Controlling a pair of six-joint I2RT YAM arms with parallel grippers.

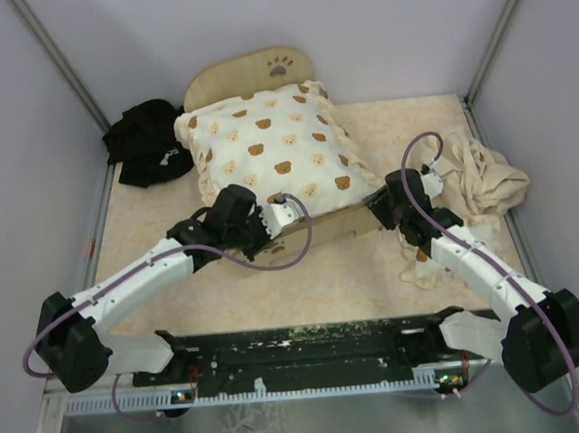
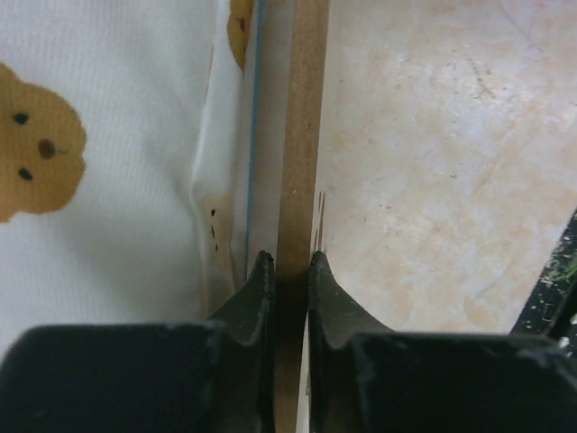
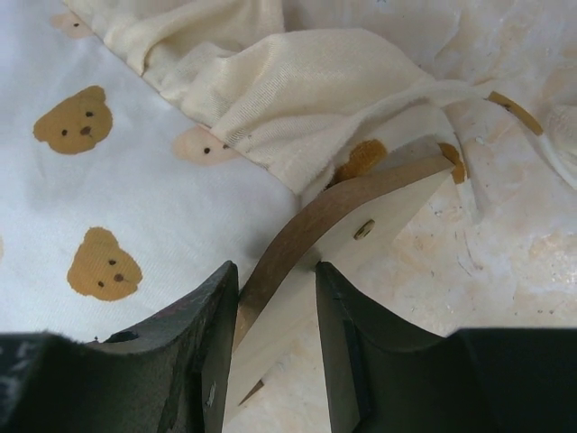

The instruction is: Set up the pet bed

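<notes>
Left gripper [image 2: 288, 266] pinches and right gripper [image 3: 275, 271] is closing on the pet bed [image 1: 243, 75] at its 6 o'clock footboard, stiff, likely light wood that suits gripping

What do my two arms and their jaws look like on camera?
The left arm and right arm match: white link shells, bulky black joint housings, and a purple cable looping along each. The jaws are matte black, tapering to blunt tips.

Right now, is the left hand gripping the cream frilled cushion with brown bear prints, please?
No, the left hand clamps the thin light-wood board of the pet bed frame, with the cushion lying beside it.
</notes>
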